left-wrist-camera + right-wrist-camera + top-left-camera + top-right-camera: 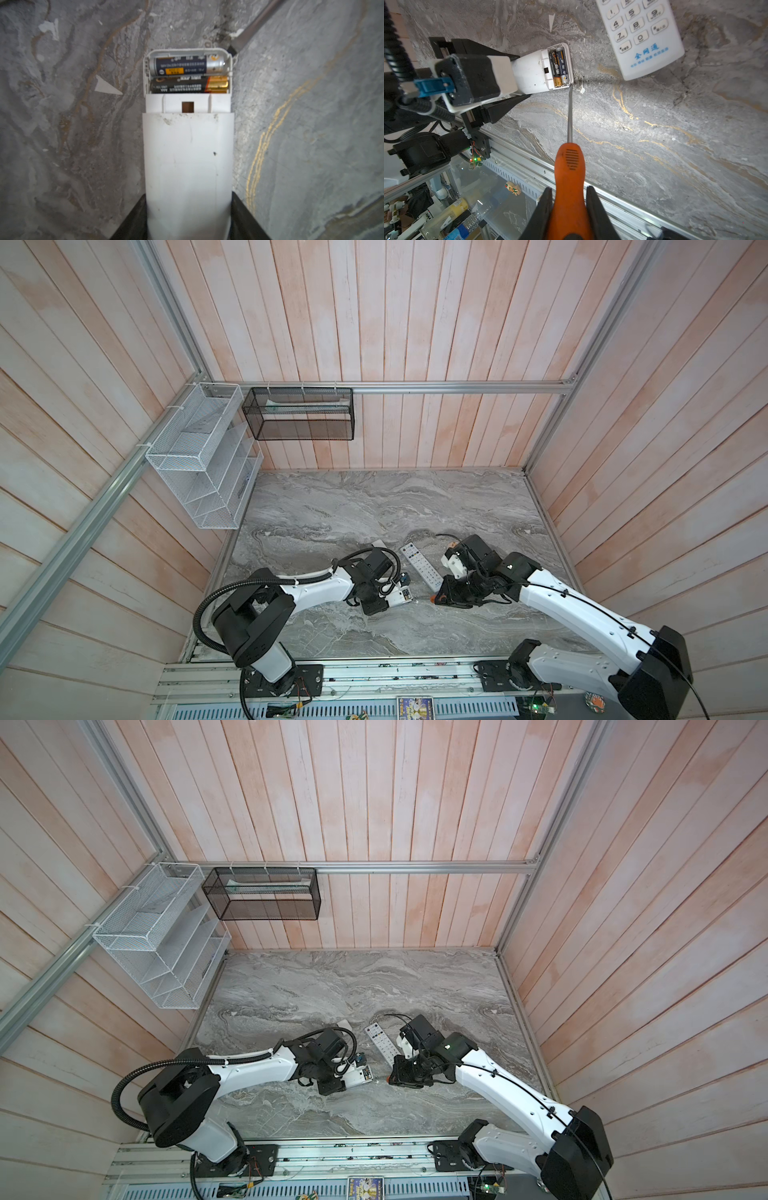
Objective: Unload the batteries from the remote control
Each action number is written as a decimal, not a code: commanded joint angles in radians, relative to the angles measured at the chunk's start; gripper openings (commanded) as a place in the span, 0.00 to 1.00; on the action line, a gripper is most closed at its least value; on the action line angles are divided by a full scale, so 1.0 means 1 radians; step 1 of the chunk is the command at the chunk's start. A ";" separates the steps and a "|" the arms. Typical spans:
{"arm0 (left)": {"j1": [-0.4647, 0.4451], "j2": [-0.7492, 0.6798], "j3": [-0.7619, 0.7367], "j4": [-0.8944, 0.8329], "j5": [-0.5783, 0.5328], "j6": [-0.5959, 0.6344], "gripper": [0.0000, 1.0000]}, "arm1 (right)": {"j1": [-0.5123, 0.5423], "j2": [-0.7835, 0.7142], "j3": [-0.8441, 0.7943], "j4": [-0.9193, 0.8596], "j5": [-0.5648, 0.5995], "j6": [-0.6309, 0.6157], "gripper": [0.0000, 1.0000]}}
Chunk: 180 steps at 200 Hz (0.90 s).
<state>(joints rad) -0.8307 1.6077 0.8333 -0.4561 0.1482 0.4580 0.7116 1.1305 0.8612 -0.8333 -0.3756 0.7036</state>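
My left gripper [188, 199] is shut on a white remote control [188, 155], which lies back side up with its cover off. Two batteries [180, 65] [178, 86] lie side by side in the open compartment at the remote's far end. My right gripper [569, 190] is shut on the orange handle of a screwdriver [571, 166]. Its metal shaft [570, 114] points at the remote [529, 72], and the tip touches the corner of the compartment next to the batteries [559, 64]. In both top views the two grippers [388, 599] [442, 595] face each other near the table's middle.
A second white remote [420, 566], buttons up, lies just behind the two grippers. A small white piece [377, 543] shows behind the left arm. A white mesh basket [199, 456] and a black one [299, 414] hang on the walls at the back left. The table's front rail [529, 164] runs in front of the two grippers.
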 commanded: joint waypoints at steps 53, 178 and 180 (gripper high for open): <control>-0.008 0.061 -0.005 -0.028 -0.022 0.001 0.49 | -0.003 -0.042 0.037 0.010 -0.012 -0.001 0.02; -0.008 0.061 -0.005 -0.029 -0.022 0.001 0.49 | -0.003 0.007 -0.017 0.089 -0.036 -0.013 0.02; -0.008 0.060 -0.005 -0.029 -0.022 0.001 0.49 | -0.003 0.008 -0.019 0.088 -0.036 -0.014 0.02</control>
<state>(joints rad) -0.8307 1.6150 0.8417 -0.4641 0.1474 0.4549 0.7116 1.1240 0.8612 -0.7620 -0.3950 0.7040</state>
